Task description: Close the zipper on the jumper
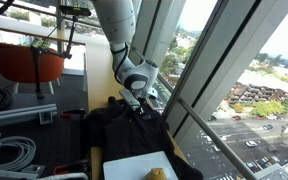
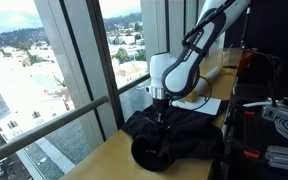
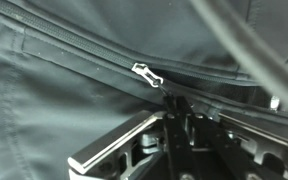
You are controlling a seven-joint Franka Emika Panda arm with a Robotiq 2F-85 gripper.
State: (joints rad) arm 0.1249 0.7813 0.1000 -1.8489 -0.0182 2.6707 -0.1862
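Note:
A black jumper [image 1: 122, 126] lies bunched on the wooden table by the window; it also shows in an exterior view [image 2: 189, 138]. My gripper [image 1: 139, 107] points down onto it in both exterior views [image 2: 160, 114]. In the wrist view the jumper [image 3: 54, 110] fills the frame. Its zipper line runs from upper left to right, with the silver slider [image 3: 146, 75] just ahead of my fingertips. My gripper [image 3: 174, 104] has its fingers pressed together on the dark pull tab that hangs from the slider.
The window glass and its slanted frame [image 1: 199, 90] run close beside the jumper. A white sheet [image 1: 139, 165] lies at the table's near end. An orange chair [image 1: 29, 62] and coiled cables [image 1: 4, 150] stand behind. Black equipment [image 2: 269, 110] and papers [image 2: 199, 104] flank the jumper.

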